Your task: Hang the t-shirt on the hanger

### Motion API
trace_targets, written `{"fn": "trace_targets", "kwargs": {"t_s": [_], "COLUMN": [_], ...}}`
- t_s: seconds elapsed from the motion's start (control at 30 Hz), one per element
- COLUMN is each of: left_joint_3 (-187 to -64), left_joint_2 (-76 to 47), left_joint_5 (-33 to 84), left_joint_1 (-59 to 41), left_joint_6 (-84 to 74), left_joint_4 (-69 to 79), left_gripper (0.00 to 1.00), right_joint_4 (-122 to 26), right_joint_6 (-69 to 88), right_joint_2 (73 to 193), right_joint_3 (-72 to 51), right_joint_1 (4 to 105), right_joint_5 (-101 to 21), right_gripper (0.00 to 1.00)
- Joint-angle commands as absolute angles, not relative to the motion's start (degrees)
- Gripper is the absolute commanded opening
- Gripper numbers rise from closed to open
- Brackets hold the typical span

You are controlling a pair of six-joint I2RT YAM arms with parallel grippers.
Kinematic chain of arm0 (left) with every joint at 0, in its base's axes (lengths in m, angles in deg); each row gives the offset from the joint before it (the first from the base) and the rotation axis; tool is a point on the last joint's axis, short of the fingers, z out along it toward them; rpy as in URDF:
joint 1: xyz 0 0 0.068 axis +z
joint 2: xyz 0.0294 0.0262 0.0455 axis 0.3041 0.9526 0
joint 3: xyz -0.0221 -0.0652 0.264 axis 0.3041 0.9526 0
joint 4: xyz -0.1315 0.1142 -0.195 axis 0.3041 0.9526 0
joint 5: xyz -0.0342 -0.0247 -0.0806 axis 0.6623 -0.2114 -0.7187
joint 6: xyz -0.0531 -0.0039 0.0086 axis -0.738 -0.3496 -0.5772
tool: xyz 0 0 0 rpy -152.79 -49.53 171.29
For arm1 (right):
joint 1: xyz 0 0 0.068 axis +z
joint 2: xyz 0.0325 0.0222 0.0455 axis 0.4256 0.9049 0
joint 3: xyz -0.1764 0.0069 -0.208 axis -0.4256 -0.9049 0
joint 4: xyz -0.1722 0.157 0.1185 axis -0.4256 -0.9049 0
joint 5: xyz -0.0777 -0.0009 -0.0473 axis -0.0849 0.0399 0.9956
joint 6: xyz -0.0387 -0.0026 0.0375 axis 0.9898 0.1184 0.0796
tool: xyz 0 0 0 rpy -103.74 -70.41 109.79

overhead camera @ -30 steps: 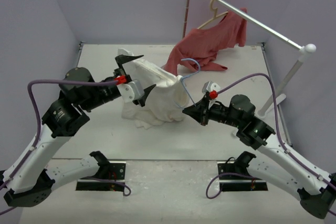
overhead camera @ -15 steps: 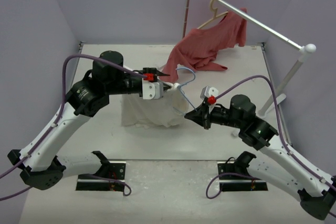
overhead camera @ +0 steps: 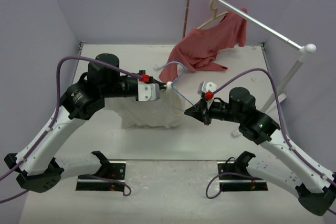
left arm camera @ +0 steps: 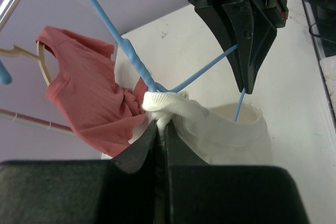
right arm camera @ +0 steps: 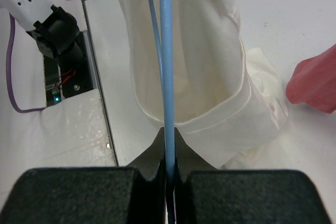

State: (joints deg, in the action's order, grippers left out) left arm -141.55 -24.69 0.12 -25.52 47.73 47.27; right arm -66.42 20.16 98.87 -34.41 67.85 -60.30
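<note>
Looking down from above, the left tool (overhead camera: 167, 84) is clenched on the t-shirt (overhead camera: 149, 114), which drapes below it onto the tabletop (overhead camera: 157, 145). Its wrist view shows bunched cloth pinched at the fingertips, touching the hanger (left arm camera: 131, 51). The right tool (right arm camera: 167, 132) clamps the hanger's wire, the t-shirt just beyond.

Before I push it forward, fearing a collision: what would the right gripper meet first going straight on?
Probably the cream-white wrinkled cotton t-shirt, hanging ahead on the thin light-blue wire hanger that the right gripper clamps.
</note>
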Motion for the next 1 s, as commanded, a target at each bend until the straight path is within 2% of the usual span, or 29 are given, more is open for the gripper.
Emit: {"fn": "trace_targets", "kwargs": {"t_s": [0.0,0.07,0.13,0.17,0.2,0.23,0.3,0.5,0.7,0.8,0.9,0.97], "left_joint_3": [-141.36,-140.59,-139.62,-138.98,-137.73,-136.51,-132.51,-131.99,-133.13,-132.58,-130.23,-130.07], "left_joint_2": [-24.84,-26.47,-28.48,-29.48,-31.22,-32.62,-37.11,-39.34,-39.98,-41.57,-45.51,-45.65], "left_joint_5": [10.06,10.89,11.58,12.64,13.82,14.83,19.52,22.96,16.82,12.32,7.65,7.52], "left_joint_1": [-25.71,-25.71,-25.71,-25.71,-25.71,-25.71,-25.71,-25.71,-25.71,-25.71,-25.71,-25.71], "left_joint_6": [42.41,43.14,43.14,42.97,42.9,42.88,43.03,42.19,41.62,42.62,42.89,43.13], "left_joint_4": [43.14,42.82,43.05,43.41,43.9,44.01,43.86,47.46,54.6,55.48,52.58,52.02], "left_gripper": [0.0,0.0,0.0,0.0,0.0,0.0,0.0,0.0,0.0,0.0,0.0,0.0], "right_joint_4": [-57.95,-56.23,-54.56,-54.54,-54.4,-54.37,-55.03,-53.49,-61.05,-62.76,-67.38,-67.82], "right_joint_6": [21.32,20.05,18.4,17.53,16.83,16.66,11.11,-7.86,-18.46,-18.86,-15.18,-11.95], "right_joint_2": [97.85,97.63,97.44,97.52,97.38,97.35,94.65,85.77,100.01,105.29,114.25,118.57], "right_joint_3": [-29.33,-30.07,-31.39,-32.1,-32.94,-33.66,-36.9,-41.83,-32.8,-29.0,-21.01,-20.32], "right_joint_1": [67.9,67.9,67.9,67.9,67.9,67.83,67.28,61.78,60.81,59.61,58.99,59.78], "right_joint_5": [-60.19,-59.31,-58.78,-58.29,-56.42,-54.19,-43.8,-35.12,-32.78,-35.3,-52.7,-63.55], "right_gripper": [0.0,0.02,0.34,0.35,0.66,0.73,0.75,0.79,0.78,0.77,0.71,0.68]}}
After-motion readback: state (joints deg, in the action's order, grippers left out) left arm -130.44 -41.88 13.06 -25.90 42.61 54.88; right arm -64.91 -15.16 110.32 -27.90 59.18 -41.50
